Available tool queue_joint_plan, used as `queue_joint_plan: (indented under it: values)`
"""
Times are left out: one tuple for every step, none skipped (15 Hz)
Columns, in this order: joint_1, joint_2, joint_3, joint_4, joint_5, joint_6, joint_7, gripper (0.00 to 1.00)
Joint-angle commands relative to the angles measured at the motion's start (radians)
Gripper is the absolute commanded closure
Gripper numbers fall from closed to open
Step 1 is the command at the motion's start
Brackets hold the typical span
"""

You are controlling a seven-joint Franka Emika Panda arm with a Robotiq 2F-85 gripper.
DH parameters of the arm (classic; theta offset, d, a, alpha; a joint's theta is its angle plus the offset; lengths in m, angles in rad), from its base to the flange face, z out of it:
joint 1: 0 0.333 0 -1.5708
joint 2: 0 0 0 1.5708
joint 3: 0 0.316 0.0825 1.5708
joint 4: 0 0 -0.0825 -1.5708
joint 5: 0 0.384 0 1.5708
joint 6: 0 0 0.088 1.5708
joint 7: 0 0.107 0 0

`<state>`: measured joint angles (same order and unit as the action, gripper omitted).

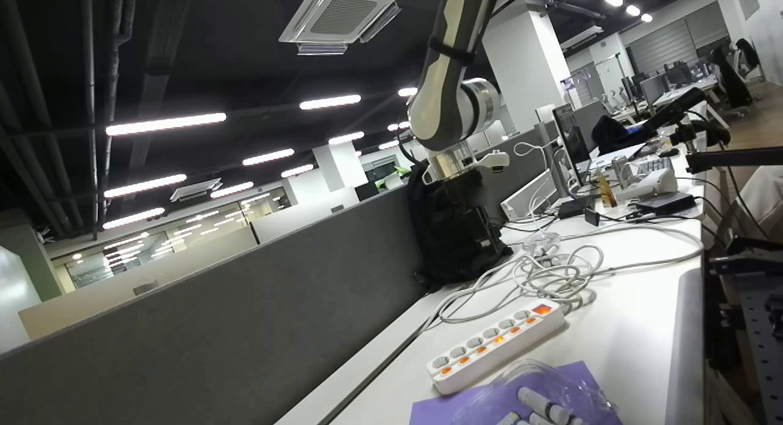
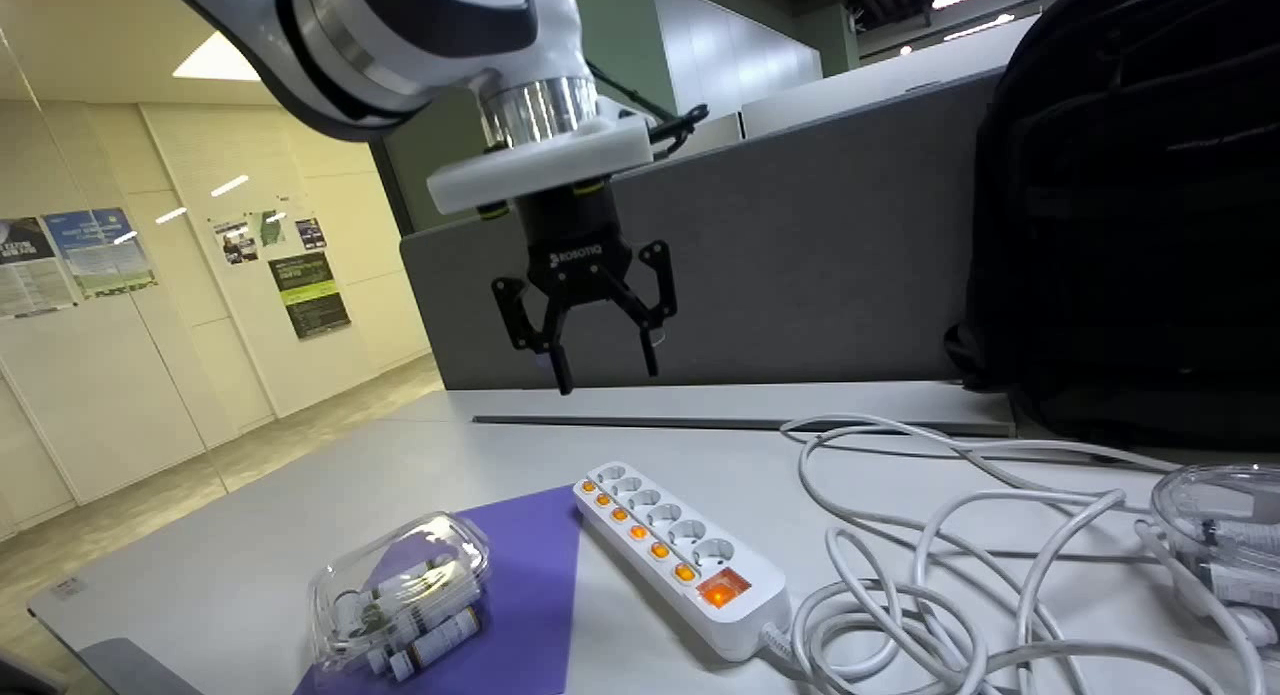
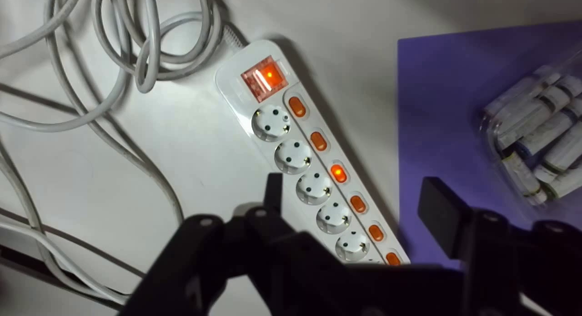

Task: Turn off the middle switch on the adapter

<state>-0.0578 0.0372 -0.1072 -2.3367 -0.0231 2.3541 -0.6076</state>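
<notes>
White plastic adapter strip (image 3: 316,163), long and narrow, lies flat on a pale, smooth desk (image 2: 400,475), a large square orange-red main switch (image 3: 267,78) glowing at its corded end and six small oval orange switches (image 3: 358,204) lined up beside its round white sockets (image 3: 313,188); the third small switch (image 3: 338,173), counted from the main one, shines brighter than its neighbours. Loops of pale grey cable (image 3: 155,38) heap by the corded end. Just beside the opposite end is a purple sheet (image 2: 530,575), under a clear plastic box (image 2: 445,540) of white tubes (image 2: 435,643); whether strip and sheet touch, I cannot tell. Above the desk, apart from the strip, hangs a black, jointed two-fingered gripper (image 2: 608,382), its fingers (image 3: 441,216) spread. Farther back, a tall black backpack (image 2: 1120,235) stands in front of a dark grey partition (image 2: 820,255); beyond, a cream wall (image 2: 250,365) carries posters (image 2: 100,250).
</notes>
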Motion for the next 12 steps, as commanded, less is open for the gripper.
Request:
queue_joint_plan:
  values:
    - [-0.003,0.023,0.024,-0.058,-0.041,0.158,0.065,0.53]
    - [-0.003,0.034,0.029,-0.071,-0.049,0.191,0.075,0.59]
    - [-0.004,0.044,0.032,-0.08,-0.056,0.215,0.087,0.67]
    - [-0.004,0.052,0.036,-0.089,-0.062,0.235,0.096,0.73]
    - [-0.005,0.061,0.038,-0.096,-0.073,0.25,0.11,0.81]
    - [-0.006,0.07,0.04,-0.1,-0.075,0.258,0.119,0.87]
    - [-0.008,0.08,0.042,-0.096,-0.076,0.25,0.122,0.93]
    - [-0.015,0.075,0.049,-0.088,-0.057,0.236,0.078,0.99]
    - [-0.017,0.082,0.052,-0.089,-0.057,0.237,0.079,0.82]
    - [-0.018,0.084,0.054,-0.089,-0.057,0.237,0.078,0.9]
    - [-0.018,0.085,0.054,-0.088,-0.057,0.237,0.078,0.97]
    - [-0.018,0.085,0.054,-0.088,-0.057,0.237,0.078,0.98]
